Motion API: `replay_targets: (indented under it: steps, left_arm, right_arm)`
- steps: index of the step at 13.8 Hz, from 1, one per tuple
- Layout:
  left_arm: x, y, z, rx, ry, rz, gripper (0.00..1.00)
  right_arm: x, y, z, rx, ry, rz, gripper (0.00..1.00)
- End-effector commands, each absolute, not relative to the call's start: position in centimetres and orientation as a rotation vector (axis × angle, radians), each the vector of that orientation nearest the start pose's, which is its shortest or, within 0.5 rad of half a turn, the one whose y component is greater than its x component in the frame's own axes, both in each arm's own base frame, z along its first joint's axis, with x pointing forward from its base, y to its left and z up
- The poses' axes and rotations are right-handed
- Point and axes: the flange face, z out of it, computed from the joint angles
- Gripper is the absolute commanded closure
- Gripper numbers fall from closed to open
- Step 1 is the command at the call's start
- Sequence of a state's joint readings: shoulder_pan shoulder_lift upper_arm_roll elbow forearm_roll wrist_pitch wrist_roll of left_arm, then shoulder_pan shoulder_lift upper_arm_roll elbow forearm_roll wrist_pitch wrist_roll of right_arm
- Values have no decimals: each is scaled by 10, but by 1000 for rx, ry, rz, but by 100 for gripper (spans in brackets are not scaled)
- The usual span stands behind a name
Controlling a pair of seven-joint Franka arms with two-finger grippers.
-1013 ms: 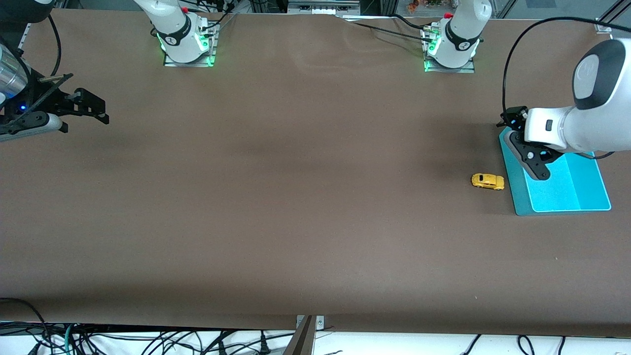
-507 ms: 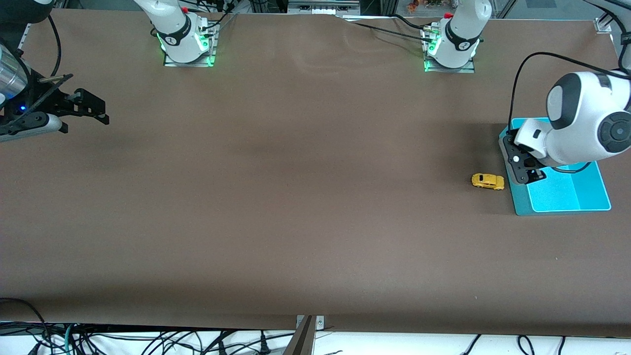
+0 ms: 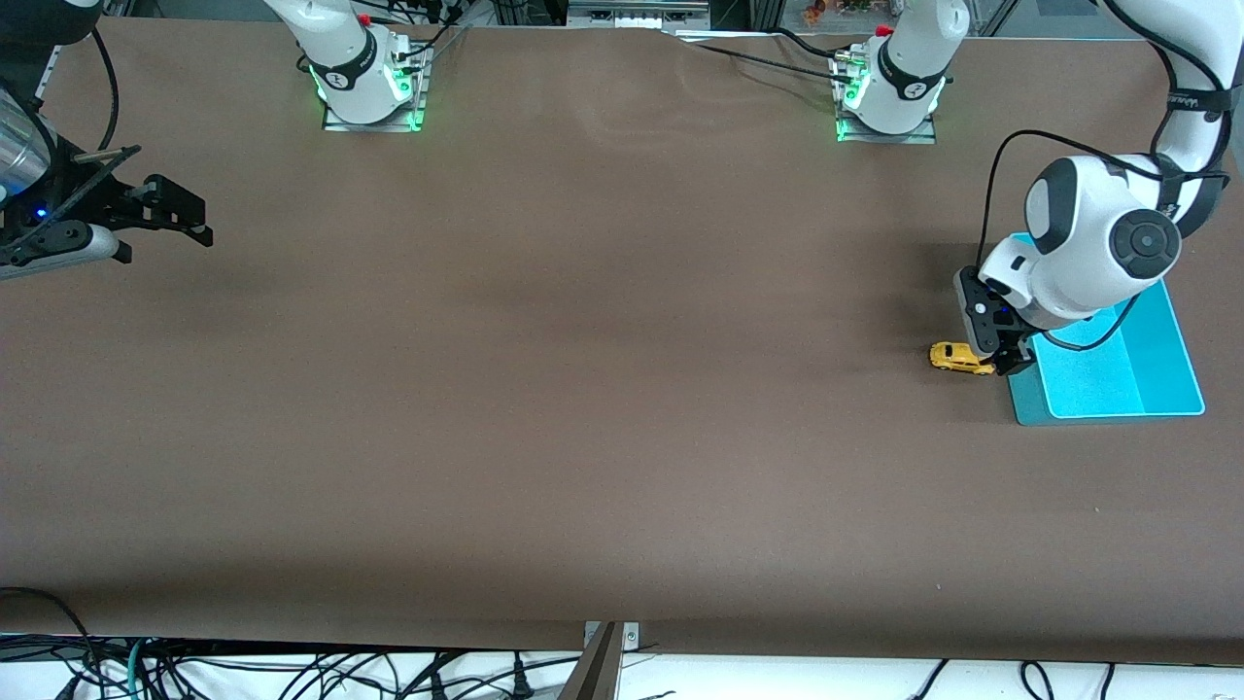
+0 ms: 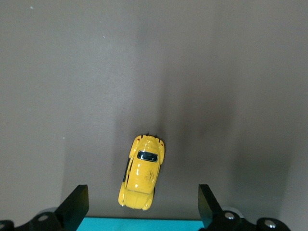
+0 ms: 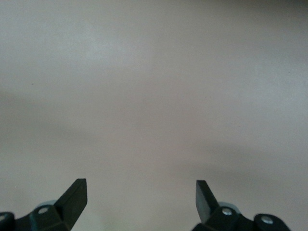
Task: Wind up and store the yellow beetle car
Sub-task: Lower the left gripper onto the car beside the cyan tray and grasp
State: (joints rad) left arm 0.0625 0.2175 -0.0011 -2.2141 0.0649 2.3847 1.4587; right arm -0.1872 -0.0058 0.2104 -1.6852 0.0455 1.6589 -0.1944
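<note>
From where I stand, the job is at its first step: reaching for the yellow beetle car [image 3: 961, 358], which sits on the brown counter [image 3: 583, 389] toward the left arm's end, just beside the teal tray [image 3: 1118, 384], at about nine o'clock from the tray on the front camera's picture. The left hand [image 3: 1001, 355] hangs low over the tray's edge and the end of the car nearest the tray, fingers [image 4: 77, 204] spread wide with nothing between them. In the left wrist view the car [image 4: 142, 177] lies between the two fingertips, not yet touched as far as I can tell.

Next, I'd judge, the hand must settle down so the fingers straddle the tiny body, then close on its sides. It's a small target and could skid.

The right hand [image 3: 185, 222] waits over the counter at the right arm's end, open and empty.
</note>
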Motion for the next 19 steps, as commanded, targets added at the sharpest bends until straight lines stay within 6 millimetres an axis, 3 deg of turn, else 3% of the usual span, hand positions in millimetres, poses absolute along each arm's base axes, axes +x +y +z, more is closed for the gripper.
replay_targets:
  steps: [1,9,19]
  left_arm:
    - [545,47,256,-2279,2126,73,0]
    - [549,59,211,-2172,2202,18,0]
    - [543,61,194,-2152,2241,32,0]
  right_arm:
    - [561,18,587,-3078,-312,27,0]
    - [562,17,582,-3078,-317,44,0]
    - [562,18,582,-3077,-322,41,0]
